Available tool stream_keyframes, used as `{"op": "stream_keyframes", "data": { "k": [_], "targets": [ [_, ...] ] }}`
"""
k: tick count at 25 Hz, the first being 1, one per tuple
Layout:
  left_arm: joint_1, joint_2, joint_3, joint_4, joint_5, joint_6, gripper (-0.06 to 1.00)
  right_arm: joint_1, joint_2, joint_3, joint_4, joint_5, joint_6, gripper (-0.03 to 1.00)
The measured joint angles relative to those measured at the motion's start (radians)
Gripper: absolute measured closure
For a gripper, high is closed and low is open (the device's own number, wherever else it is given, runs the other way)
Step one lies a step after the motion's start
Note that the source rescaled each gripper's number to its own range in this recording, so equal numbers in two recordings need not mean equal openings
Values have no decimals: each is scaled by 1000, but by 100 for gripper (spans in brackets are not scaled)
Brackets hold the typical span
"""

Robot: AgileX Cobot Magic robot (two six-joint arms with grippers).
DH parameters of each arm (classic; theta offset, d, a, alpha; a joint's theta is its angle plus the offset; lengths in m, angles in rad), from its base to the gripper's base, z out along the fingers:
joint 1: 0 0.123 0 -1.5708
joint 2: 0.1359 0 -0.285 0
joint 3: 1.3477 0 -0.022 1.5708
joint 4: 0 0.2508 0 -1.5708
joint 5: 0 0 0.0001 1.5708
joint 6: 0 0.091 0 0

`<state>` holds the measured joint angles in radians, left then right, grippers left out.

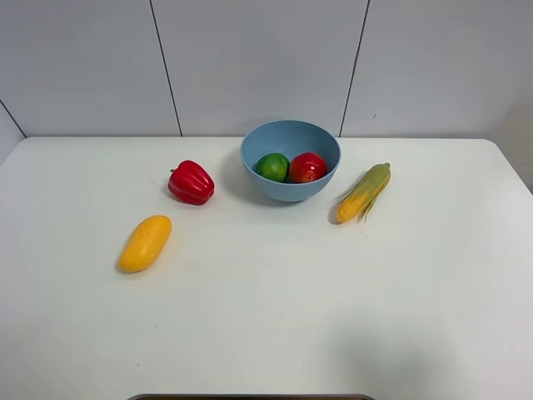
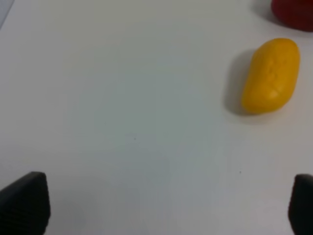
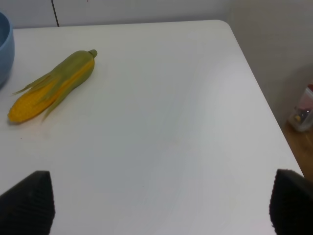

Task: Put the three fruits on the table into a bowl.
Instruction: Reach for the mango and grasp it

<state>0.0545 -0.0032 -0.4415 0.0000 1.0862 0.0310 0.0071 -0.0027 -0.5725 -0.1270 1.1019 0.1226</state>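
The light-blue bowl (image 1: 290,158) stands at the back middle of the white table (image 1: 266,317). Inside it lie the green lime-like fruit (image 1: 271,167) and the red apple-like fruit (image 1: 307,167). The yellow-orange mango (image 1: 145,242) lies on the table at the left, also seen as mango (image 2: 271,76) in the left wrist view. My left gripper (image 2: 164,205) hangs open above bare table, short of the mango, with nothing between its fingers (image 2: 24,201). My right gripper (image 3: 159,203) is open too, over the table's right side, holding nothing. Neither arm shows in the exterior high view.
A red bell pepper (image 1: 191,182) sits left of the bowl, just behind the mango. A corn cob (image 1: 364,192) in green husk, seen as corn cob (image 3: 51,85) in the right wrist view, lies right of the bowl. The table's right edge (image 3: 254,88) drops to the floor.
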Motion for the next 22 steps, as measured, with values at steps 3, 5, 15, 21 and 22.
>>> {"op": "stream_keyframes", "data": {
  "k": [3, 5, 15, 21, 22],
  "targets": [
    [0, 13, -20, 0, -1, 0, -6, 0, 0, 0, 0, 0, 0, 32],
    [0, 70, -60, 0, -4, 0, -6, 0, 0, 0, 0, 0, 0, 32],
    [-14, 572, -325, -14, -18, 120, -6, 0, 0, 0, 0, 0, 0, 32],
    [-88, 881, -460, -57, -38, 165, -6, 0, 0, 0, 0, 0, 0, 32],
    [-99, 931, -479, -62, -46, 169, -6, 0, 0, 0, 0, 0, 0, 32]
  ]
}}
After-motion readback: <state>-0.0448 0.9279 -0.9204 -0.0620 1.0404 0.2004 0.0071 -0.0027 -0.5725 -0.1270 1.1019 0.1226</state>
